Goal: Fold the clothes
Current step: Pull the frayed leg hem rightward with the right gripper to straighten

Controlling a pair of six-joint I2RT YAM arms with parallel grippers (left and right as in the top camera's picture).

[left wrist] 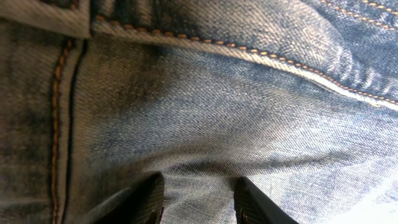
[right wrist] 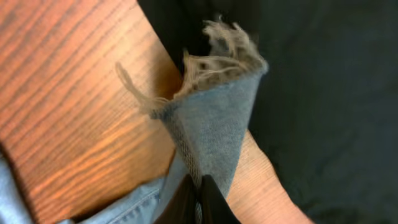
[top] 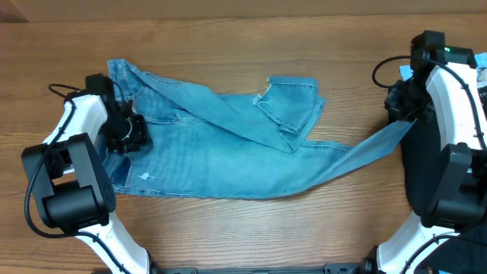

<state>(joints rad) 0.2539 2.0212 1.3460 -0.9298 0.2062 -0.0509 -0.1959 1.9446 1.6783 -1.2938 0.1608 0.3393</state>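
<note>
Brown wood table [top: 228, 46] lies under everything, seen from above. Light blue jeans [top: 221, 156] are spread flat across the middle of it, side to side.

Start close in, at the left gripper [left wrist: 199, 194]. Its two black fingers [left wrist: 144, 200] are apart. They press down on the jeans, with a small bump of cloth in the gap between them. Blue cloth fills this whole view. An orange seam [left wrist: 58, 124] runs up the side at 9 o'clock, and another line of stitches crosses at 12 o'clock. From above, the left gripper [top: 128, 131] sits on the wide end of the jeans, at 9 o'clock on the table.

Now the right gripper [right wrist: 198, 202]. Its fingers are squeezed together on the end of one leg [top: 373, 144]. The cloth stands up out of them. The frayed hem [right wrist: 221, 59] sticks out at 12 o'clock, with loose threads hanging off. Wood shows at 9 o'clock and black cloth at 3 o'clock.

From above, the right gripper [top: 401, 106] is at 3 o'clock, by the black cloth. That leg is pulled out long and thin from the middle of the jeans up to it.

Farther back, toward 1 o'clock from the middle, the other leg [top: 293, 103] is folded over on top of the jeans in a crumpled bunch.
</note>
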